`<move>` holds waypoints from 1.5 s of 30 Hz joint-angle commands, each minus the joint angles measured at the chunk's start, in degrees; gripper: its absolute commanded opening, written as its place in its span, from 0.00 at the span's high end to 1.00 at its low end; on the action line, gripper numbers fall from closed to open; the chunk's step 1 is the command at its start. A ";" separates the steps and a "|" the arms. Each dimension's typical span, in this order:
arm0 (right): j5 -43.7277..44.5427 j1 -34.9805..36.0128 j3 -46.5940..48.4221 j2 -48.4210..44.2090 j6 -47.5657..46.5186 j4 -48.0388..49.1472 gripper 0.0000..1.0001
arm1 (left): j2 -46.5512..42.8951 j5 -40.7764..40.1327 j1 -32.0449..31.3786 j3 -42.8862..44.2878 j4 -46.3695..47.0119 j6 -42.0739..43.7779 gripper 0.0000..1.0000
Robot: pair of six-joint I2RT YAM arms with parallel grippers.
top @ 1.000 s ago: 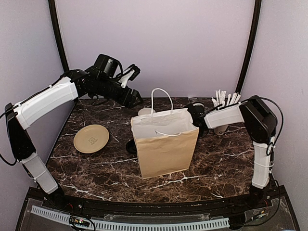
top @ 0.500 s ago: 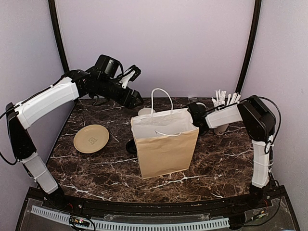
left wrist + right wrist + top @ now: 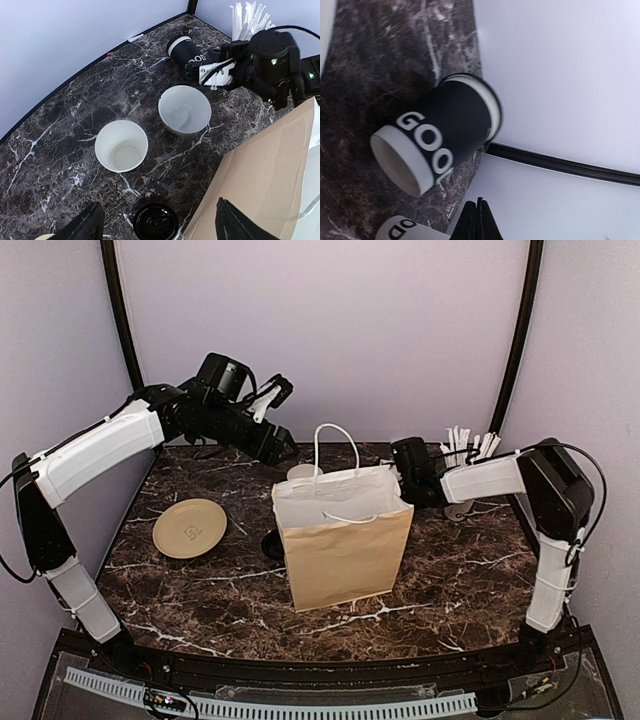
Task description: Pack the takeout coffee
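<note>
Shows left claw (image 3: 157,204) spread wide, empty, above white cup (image 3: 121,145) and bowl (image 3: 184,107); paper bag (image 3: 345,550) upright between claws; right claw (image 3: 476,201) pinched shut on nothing, 1 black coffee cup (image 3: 445,135) lying sideways on bench (image 3: 50,150) just beyond its tips.

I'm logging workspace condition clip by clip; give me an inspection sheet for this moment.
Surface: dark marble table, no spill seen.
Job's things: black coffee cup lying on its side, black lid on it; part of a second cup; loose black lid beside the open, standing paper bag.
Clutter: white bowl, white cup, plate, straws.
Grippers: left gripper open, empty; right gripper shut, holding nothing.
Cables: black cable loops along the right arm.
Surroundings: lilac walls.
</note>
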 commanded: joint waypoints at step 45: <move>-3.86 -3.66 39.56 15.62 69.34 -46.79 0.27 | -5.63 0.13 0.31 -8.20 6.92 -6.09 0.19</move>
